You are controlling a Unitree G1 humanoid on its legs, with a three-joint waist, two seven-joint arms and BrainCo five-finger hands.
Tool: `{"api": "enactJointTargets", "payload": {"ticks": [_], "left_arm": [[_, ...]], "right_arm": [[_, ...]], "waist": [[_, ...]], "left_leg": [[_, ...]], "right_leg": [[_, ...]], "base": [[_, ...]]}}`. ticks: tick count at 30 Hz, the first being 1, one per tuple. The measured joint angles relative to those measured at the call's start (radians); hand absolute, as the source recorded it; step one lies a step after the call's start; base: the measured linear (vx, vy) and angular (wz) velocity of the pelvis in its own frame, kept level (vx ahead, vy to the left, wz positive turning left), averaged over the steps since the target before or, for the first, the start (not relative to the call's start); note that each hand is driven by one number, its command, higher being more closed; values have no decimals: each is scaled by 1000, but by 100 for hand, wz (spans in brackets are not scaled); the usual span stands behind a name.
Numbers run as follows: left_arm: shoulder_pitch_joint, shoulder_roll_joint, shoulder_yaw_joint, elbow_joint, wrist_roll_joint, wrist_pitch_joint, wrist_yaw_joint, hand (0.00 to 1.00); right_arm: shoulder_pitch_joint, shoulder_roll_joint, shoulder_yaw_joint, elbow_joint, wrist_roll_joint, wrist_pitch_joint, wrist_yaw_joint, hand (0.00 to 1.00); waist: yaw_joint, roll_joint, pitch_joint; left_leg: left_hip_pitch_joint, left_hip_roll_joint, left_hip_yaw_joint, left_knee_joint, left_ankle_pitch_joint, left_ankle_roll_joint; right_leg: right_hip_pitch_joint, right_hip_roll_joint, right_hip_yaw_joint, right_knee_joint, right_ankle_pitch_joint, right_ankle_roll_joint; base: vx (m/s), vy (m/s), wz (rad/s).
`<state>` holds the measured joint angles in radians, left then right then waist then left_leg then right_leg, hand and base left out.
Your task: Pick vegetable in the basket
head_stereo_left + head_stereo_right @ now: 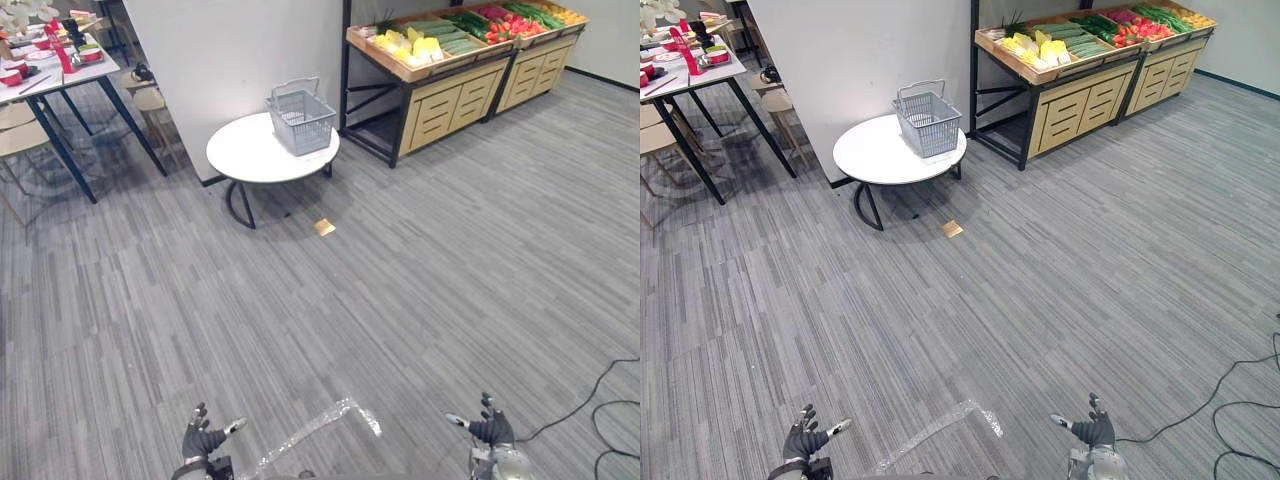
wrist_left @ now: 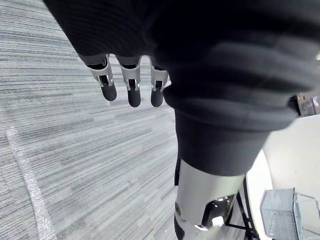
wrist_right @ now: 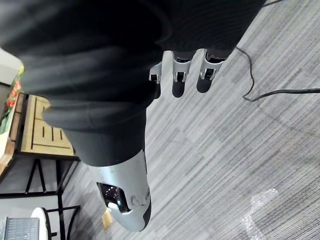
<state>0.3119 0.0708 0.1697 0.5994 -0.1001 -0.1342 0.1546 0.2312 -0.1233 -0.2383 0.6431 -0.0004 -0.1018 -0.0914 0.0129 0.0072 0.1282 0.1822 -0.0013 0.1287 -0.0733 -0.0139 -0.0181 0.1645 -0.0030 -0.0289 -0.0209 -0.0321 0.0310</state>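
Note:
An empty grey wire basket (image 1: 300, 118) stands on a round white table (image 1: 250, 155) by the white wall, far ahead of me. Vegetables (image 1: 455, 28) lie in wooden display trays on a stand (image 1: 440, 110) at the back right: yellow ones, green ones and red ones. My left hand (image 1: 203, 438) hangs low at the bottom left, fingers spread and empty. My right hand (image 1: 489, 428) hangs at the bottom right, likewise open and empty. In the wrist views the left hand's fingers (image 2: 131, 82) and the right hand's fingers (image 3: 180, 75) are straight over the floor.
Grey carpet floor lies between me and the table. A clear tape strip (image 1: 320, 425) is stuck on the floor near me. A small tan card (image 1: 324, 227) lies by the table. A dining table with red dishes (image 1: 55, 55) and chairs stands at the far left.

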Motion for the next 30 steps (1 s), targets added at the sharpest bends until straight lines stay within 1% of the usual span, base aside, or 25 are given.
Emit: {"api": "enactJointTargets", "payload": {"ticks": [4, 6, 9, 10, 13, 15, 16, 17, 18, 19, 20, 21, 22, 23, 24, 25, 26, 27, 28, 29, 30], "left_arm": [[4, -29, 0, 0, 2, 0, 0, 0], [4, -33, 0, 0, 3, 0, 0, 0], [4, -33, 0, 0, 2, 0, 0, 0], [4, -32, 0, -5, -3, 0, 0, 0], [4, -31, 0, -18, -7, 0, 0, 0], [4, -30, 0, -36, -8, 0, 0, 0], [4, -30, 0, -56, -9, 0, 1, 0], [0, -30, -2, -80, -16, -1, 2, 0], [-1, -28, -2, -93, -18, -1, 3, 0], [-1, -28, -3, -102, -24, -1, 4, 0], [-1, -27, -5, -102, -25, -1, 6, 0], [-1, -18, -16, -107, -25, -1, 6, 0], [-6, -8, -23, -127, -26, -1, 8, 0], [-9, -2, -28, -135, -26, -1, 11, 0], [-16, 6, -39, -137, -26, -1, 22, 0], [-19, 14, -45, -136, -34, -1, 26, 0], [-28, 22, -53, -135, -46, -1, 27, 0], [-37, 24, -55, -135, -46, -1, 28, 0], [-66, 25, -55, -126, -46, -1, 28, 0], [-100, 25, -60, -112, -47, -2, 28, 0], [-118, 32, -59, -107, -47, -5, 30, 0]], "right_arm": [[17, 4, -1, 0, 6, 0, 1, 0], [22, 12, -2, 0, 13, 0, 2, 0], [23, 24, -3, 0, 30, 0, 3, 0], [11, 37, -3, -2, 32, 0, 3, 0], [9, 37, -2, -5, 32, 0, 2, 0], [-10, 37, -2, -5, 34, 0, 2, 0], [-27, 36, -2, -5, 39, 0, 1, 0], [-46, 31, -1, -5, 39, 0, -1, 0], [-49, 30, 1, -5, 39, 0, -1, 0], [-47, 27, 4, -5, 39, 1, 0, 0], [-48, 26, 8, -6, 39, 1, 0, 0], [-45, 30, 22, -29, 39, 2, 0, 0], [-37, 37, 32, -50, 39, 2, 1, 0], [-31, 40, 38, -59, 39, 2, 1, 0], [-22, 39, 46, -69, 39, 3, 3, 0], [-30, 37, 49, -70, 38, 3, 3, 0], [-38, 35, 50, -79, 39, 2, 2, 0], [-41, 32, 51, -82, 39, 1, 2, 0], [-49, 17, 53, -78, 39, 1, 3, 0], [-55, -4, 53, -78, 40, 1, 1, 0], [-54, -12, 52, -77, 39, 2, -1, 0]], "waist": [[0, 1, -5], [0, -1, -18], [1, -2, -19], [2, -7, -22], [4, -8, -23], [5, -8, -22], [4, -7, -21], [4, -4, -20], [4, -2, -19], [7, -8, -12], [8, 1, -12], [1, 3, -5], [-1, -2, 6], [-3, -14, 14], [2, -15, 24], [0, -18, 25], [-1, -15, 27], [-5, -12, 29], [-18, 7, 45], [-41, 27, 63], [-56, 18, 67]], "left_leg": [[-2, 2, 9, 0, 0, 0], [-15, 2, 10, 0, 0, 0], [-16, 2, 13, 0, -2, 0], [-57, 5, 21, 41, -33, 1], [-88, 11, 30, 108, -82, 1], [-112, 14, 37, 156, -117, 3], [-147, 19, 40, 208, -150, 8], [-193, 23, 42, 285, -204, 18], [-206, 20, 40, 317, -235, 24], [-210, 15, 43, 339, -266, 32], [-209, 16, 43, 349, -279, 35], [-196, 15, 33, 359, -299, 46], [-167, 4, 19, 358, -312, 56], [-149, -5, 15, 353, -319, 61], [-127, -10, 10, 351, -338, 68], [-98, -7, 2, 348, -361, 68], [-59, 0, -7, 320, -372, 68], [-39, 2, -22, 302, -370, 67], [-4, 23, -37, 273, -367, 62], [41, 40, -84, 241, -352, 40], [77, 37, -124, 249, -358, 24]], "right_leg": [[-4, 0, 0, 1, -5, 6], [-17, 1, 0, 1, -10, 13], [-19, 1, 1, 4, -15, 13], [-57, 0, 7, 36, -29, 4], [-65, -1, 16, 45, -40, 13], [-76, -1, 23, 55, -52, 11], [-96, 0, 29, 70, -66, 16], [-139, -2, 34, 137, -119, 38], [-162, -10, 34, 209, -155, 48], [-193, -18, 30, 302, -189, 56], [-220, -20, 25, 366, -198, 63], [-304, -31, 6, 570, -205, 73], [-358, -44, -1, 697, -214, 79], [-384, -52, -5, 762, -231, 75], [-419, -55, -12, 811, -261, 62], [-467, -54, -31, 821, -291, 49], [-530, -46, -46, 800, -301, 50], [-562, -38, -54, 771, -299, 49], [-589, -17, -57, 681, -273, 29], [-606, 12, -47, 486, -174, 17], [-626, 19, -23, 402, -20, -14]], "base": [[-30, -21, -1], [-11, -18, -1], [24, -26, -3], [74, -36, -12], [83, -10, -11], [84, 14, -12], [103, 38, -13], [141, 65, -9], [192, 90, -10], [152, 86, -11], [147, 114, -1], [189, 129, 16], [260, 129, 24], [342, 90, 16], [372, 57, 10], [469, 58, 8], [421, 40, 12], [383, 20, 32], [534, -26, 87], [829, -87, 119], [1012, -135, 132]]}}
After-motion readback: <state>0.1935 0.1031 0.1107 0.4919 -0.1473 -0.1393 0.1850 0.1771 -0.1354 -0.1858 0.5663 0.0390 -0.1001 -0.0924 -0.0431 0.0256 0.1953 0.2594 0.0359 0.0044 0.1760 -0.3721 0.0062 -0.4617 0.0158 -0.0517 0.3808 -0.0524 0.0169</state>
